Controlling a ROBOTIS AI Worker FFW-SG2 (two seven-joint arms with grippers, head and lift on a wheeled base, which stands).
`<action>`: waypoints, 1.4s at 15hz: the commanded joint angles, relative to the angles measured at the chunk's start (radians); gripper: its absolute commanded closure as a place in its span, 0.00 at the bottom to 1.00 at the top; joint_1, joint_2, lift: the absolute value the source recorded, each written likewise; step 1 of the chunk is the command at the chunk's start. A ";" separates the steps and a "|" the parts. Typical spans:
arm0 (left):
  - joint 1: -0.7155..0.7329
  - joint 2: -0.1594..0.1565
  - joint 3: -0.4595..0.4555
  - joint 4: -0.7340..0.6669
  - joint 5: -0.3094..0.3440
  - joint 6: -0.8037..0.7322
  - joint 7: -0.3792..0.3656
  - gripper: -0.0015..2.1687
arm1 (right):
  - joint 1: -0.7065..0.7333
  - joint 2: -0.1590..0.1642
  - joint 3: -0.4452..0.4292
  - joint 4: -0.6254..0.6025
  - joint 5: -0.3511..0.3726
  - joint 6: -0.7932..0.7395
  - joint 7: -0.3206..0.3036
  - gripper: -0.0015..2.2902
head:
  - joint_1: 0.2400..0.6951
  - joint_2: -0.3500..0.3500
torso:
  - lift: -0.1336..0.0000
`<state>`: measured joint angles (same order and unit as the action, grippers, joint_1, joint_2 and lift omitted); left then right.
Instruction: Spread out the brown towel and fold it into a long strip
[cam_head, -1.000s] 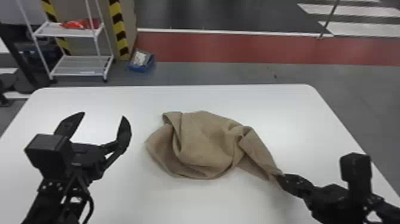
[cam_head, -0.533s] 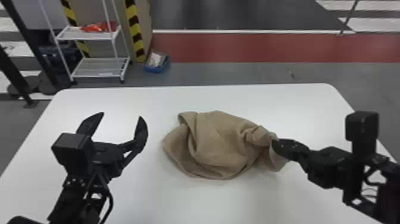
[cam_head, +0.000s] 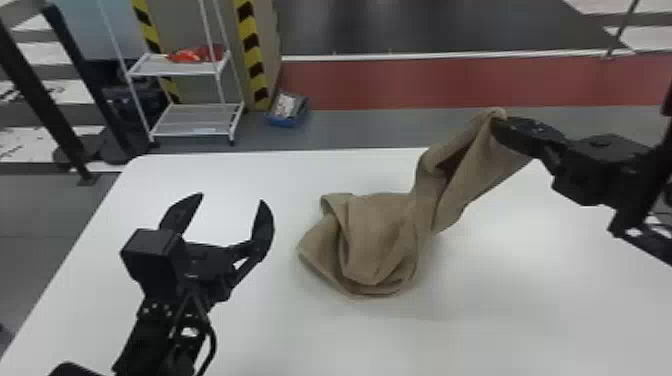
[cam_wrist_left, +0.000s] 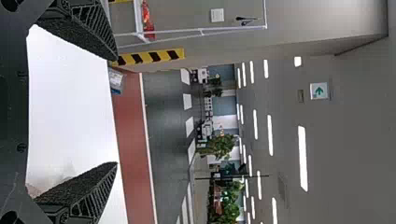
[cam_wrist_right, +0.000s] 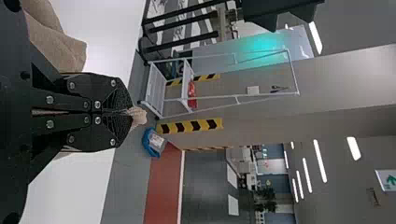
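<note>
Your right hand (cam_head: 501, 120) clamped a raised end of the towel (cam_head: 380, 240); your left hand (cam_head: 231, 198), fingers apart, hung over the table (cam_head: 525, 305). Spreading and folding were unfinished.

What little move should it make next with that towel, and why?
Probably swing the held end of the towel out to the right and lower it, to spread the towel: the right end effector holds one end raised and the rest lies bunched on the table.
</note>
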<state>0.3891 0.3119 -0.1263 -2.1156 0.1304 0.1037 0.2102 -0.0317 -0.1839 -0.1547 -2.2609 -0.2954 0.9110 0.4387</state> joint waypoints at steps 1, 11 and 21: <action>0.001 0.006 0.004 -0.001 0.003 0.003 0.000 0.04 | 0.006 -0.022 -0.109 0.009 -0.097 -0.056 -0.028 0.74 | 0.90 0.56 | 0.07; -0.018 0.003 -0.023 0.005 -0.005 0.015 -0.002 0.04 | 0.088 -0.100 -0.256 0.164 -0.074 -0.169 -0.023 0.73 | 0.89 0.31 | 0.07; -0.016 -0.005 -0.029 0.011 -0.015 0.012 0.000 0.04 | 0.145 -0.083 -0.264 0.262 0.243 -0.046 0.049 0.63 | 1.00 0.18 | 0.07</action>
<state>0.3752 0.3085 -0.1531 -2.1064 0.1151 0.1159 0.2101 0.1101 -0.2770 -0.4259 -2.0218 -0.1175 0.8619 0.4840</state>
